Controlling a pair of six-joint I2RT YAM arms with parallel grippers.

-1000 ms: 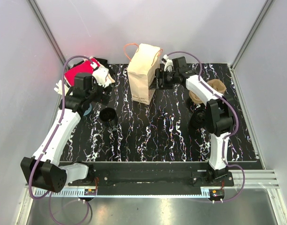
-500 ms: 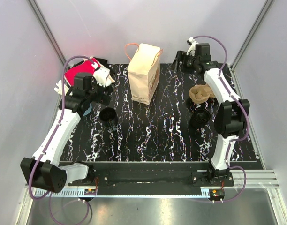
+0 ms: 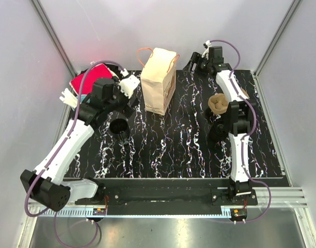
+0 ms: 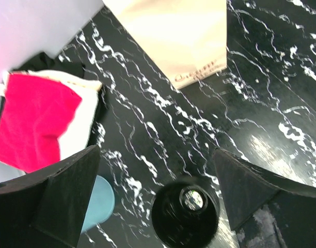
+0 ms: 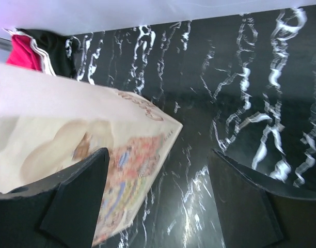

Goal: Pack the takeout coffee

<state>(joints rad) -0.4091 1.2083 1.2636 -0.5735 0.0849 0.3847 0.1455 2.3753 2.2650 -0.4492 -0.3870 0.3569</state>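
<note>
A tan paper bag (image 3: 159, 80) with cord handles stands upright at the back middle of the table; it also shows in the left wrist view (image 4: 184, 36) and in the right wrist view (image 5: 80, 150). A black coffee cup (image 3: 119, 127) stands open-topped left of the bag. My left gripper (image 3: 123, 106) hovers just behind it, open and empty; the cup (image 4: 185, 217) lies below and between its fingers. A second black cup (image 3: 220, 131) stands at the right, with a brown cardboard cup carrier (image 3: 220, 103) behind it. My right gripper (image 3: 194, 63) hangs open and empty at the back edge, right of the bag.
A red cloth (image 3: 87, 80) on white and black fabric lies at the back left corner. A light blue disc (image 4: 98, 204) lies on the table left of the cup. Grey walls close in the table on three sides.
My right gripper has pulled back from the bag's right side to the back edge. My left arm has swung right, toward the black cup and the bag.
</note>
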